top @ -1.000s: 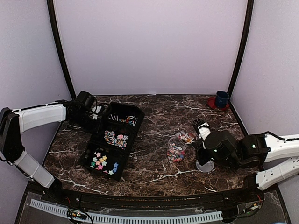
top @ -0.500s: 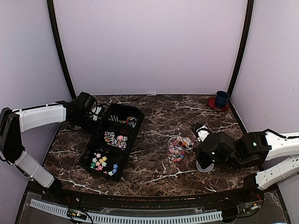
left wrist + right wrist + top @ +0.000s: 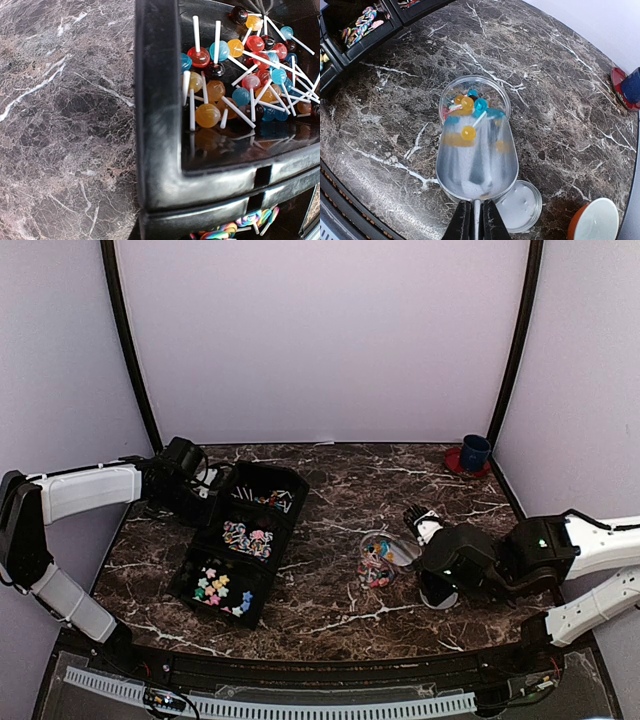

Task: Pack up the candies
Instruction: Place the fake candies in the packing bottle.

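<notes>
Several small lollipops (image 3: 468, 106) sit at the mouth of a clear scoop (image 3: 476, 167), tipped over a clear round jar (image 3: 492, 86) at its 2 o'clock. The right gripper (image 3: 476, 220) is clamped on the scoop's handle. The jar's lid (image 3: 522, 207) lies at the scoop's 4 o'clock. More candies (image 3: 248, 537) fill a black three-compartment tray (image 3: 296, 480) at the jar's 9 o'clock. The left gripper (image 3: 203, 487) is closed at the tray's 11 o'clock corner.
</notes>
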Motion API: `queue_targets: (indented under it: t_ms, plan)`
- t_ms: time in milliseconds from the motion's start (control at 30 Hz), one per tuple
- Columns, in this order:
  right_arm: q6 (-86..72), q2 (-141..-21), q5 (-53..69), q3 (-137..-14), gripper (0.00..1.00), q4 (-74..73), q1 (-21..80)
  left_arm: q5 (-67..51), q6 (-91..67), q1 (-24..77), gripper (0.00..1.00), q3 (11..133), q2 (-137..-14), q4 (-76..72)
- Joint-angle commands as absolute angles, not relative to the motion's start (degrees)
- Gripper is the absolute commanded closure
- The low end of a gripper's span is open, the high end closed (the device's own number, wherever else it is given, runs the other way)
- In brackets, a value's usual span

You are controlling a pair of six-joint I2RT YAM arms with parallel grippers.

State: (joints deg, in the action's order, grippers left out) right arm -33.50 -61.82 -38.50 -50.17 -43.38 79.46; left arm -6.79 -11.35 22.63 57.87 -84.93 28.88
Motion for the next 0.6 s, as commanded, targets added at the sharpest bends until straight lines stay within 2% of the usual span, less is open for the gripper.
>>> queue_targets:
  t_ms: [0,567]
  plan:
    - [-34.7,-63.5,-38.3,-53.9,1.00,-46.9,80.0,-9.6,-12.5,22.3,1.00,58.3,-81.6,25.2]
    - [-33.4,-71.4,-36.6,-61.9,1.00,-56.5,80.0,-9.7,-12.6,22.3,1.00,58.0,-81.3,25.0]
